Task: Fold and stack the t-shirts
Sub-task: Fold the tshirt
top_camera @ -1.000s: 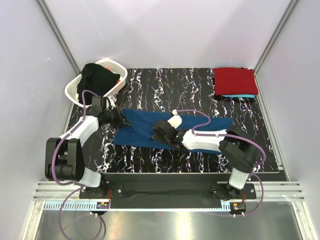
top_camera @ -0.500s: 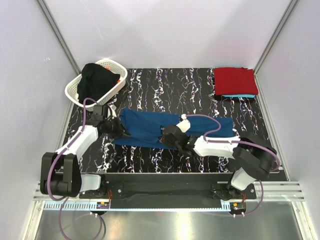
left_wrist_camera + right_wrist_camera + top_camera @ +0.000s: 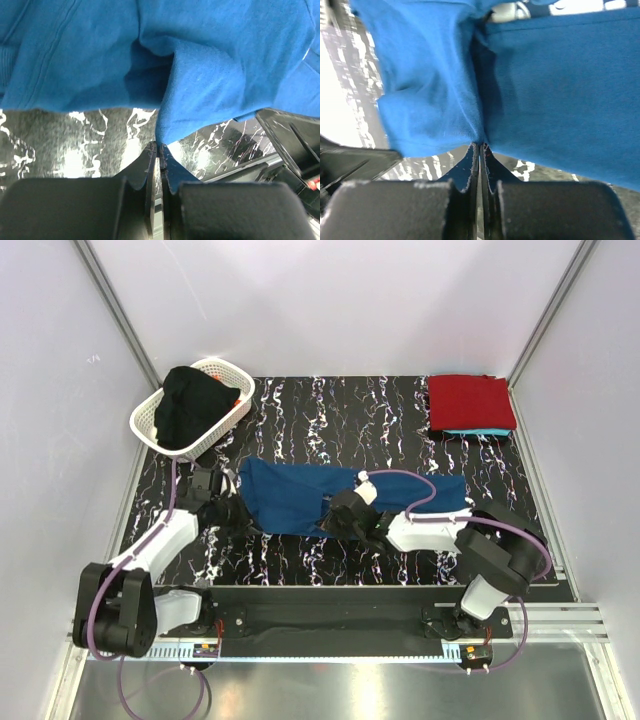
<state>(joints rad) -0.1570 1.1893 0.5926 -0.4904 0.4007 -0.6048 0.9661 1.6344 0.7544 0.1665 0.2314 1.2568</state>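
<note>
**Item:** blue t-shirt (image 3: 300, 498), laid lengthwise on the marbled surface (image 3: 330, 400). It runs from the left fingers (image 3: 228, 510) rightward to well past the right fingers (image 3: 338, 523).

**Left fingers** (image 3: 155, 154): pressed together on a thin point of the shirt's near edge. The cloth rises from the tips in a soft fold.

**Right fingers** (image 3: 476, 155): pinching the near edge partway along, with cloth folded to the left of the tips and lying flat to the right.

**Handling (judged):** light, limp knit with no stiffness. It will likely sag and drag wherever unsupported, and a thin pinch may slip. Best taken at a hem or seam, at two points at once, and kept taut between both sets of fingers.

**Stack:** red t-shirt (image 3: 470, 400) lying on a turquoise t-shirt (image 3: 478, 431), well beyond the right fingers.

**Also present:** white basket (image 3: 150, 430) holding a dark garment (image 3: 195, 400), beyond the left fingers.
</note>
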